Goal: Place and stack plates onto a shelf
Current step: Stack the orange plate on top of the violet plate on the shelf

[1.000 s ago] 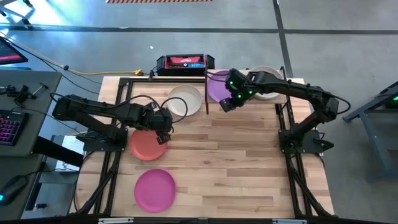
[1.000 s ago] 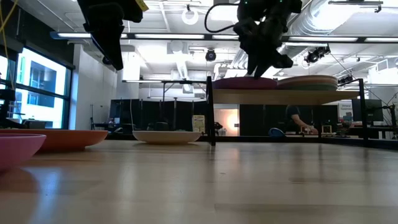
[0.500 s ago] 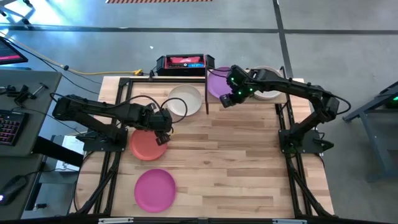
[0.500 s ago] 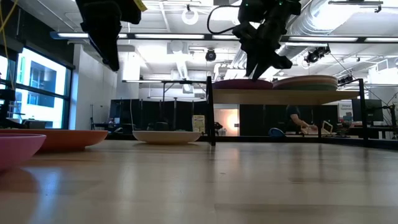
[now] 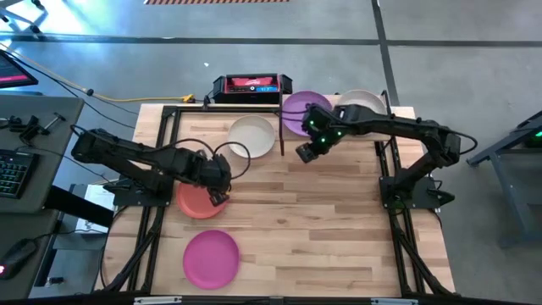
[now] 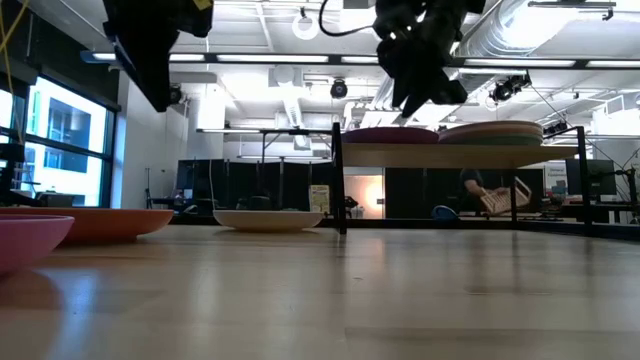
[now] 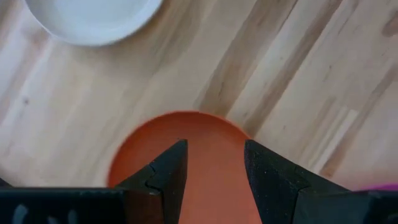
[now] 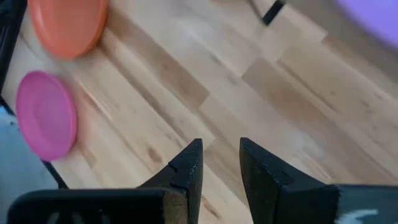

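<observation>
We see the left gripper (image 7: 214, 171) hovering over the round coral red matte plate (image 7: 208, 158) on the table, fingers apart, holding nothing. The right gripper (image 8: 219, 165) hangs beside the small light-wood shelf (image 5: 385, 119), fingers parted, empty.
</observation>
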